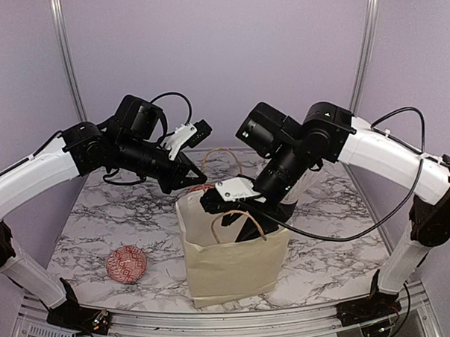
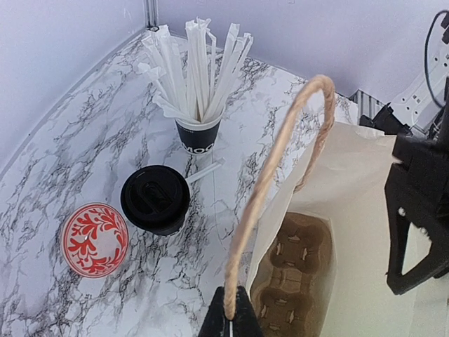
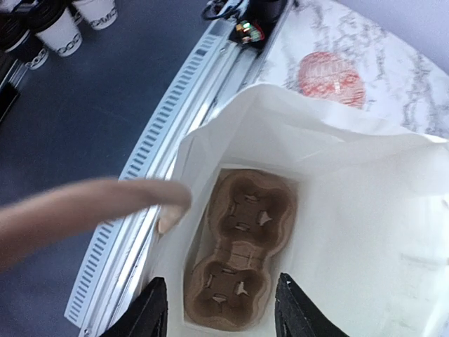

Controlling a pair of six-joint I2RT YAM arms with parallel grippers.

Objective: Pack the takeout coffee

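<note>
The takeout coffee (image 2: 155,199), a black cup with its black lid on, stands on the marble table left of the paper bag (image 2: 351,210); it is hidden in the top view. My left gripper (image 2: 229,317) is shut on the bag's rope handle (image 2: 270,179) and holds it up, behind the bag in the top view (image 1: 195,177). My right gripper (image 3: 223,312) is open and empty, inside the bag's mouth (image 1: 241,218) above a brown cardboard cup carrier (image 3: 238,253) that lies on the bag's bottom.
A black cup full of white wrapped straws (image 2: 198,133) stands behind the coffee, with one loose straw (image 2: 203,170) beside it. One red-and-white bowl (image 2: 94,239) sits left of the coffee; another (image 1: 126,264) sits front left. The bag's near handle (image 3: 84,210) crosses the right wrist view.
</note>
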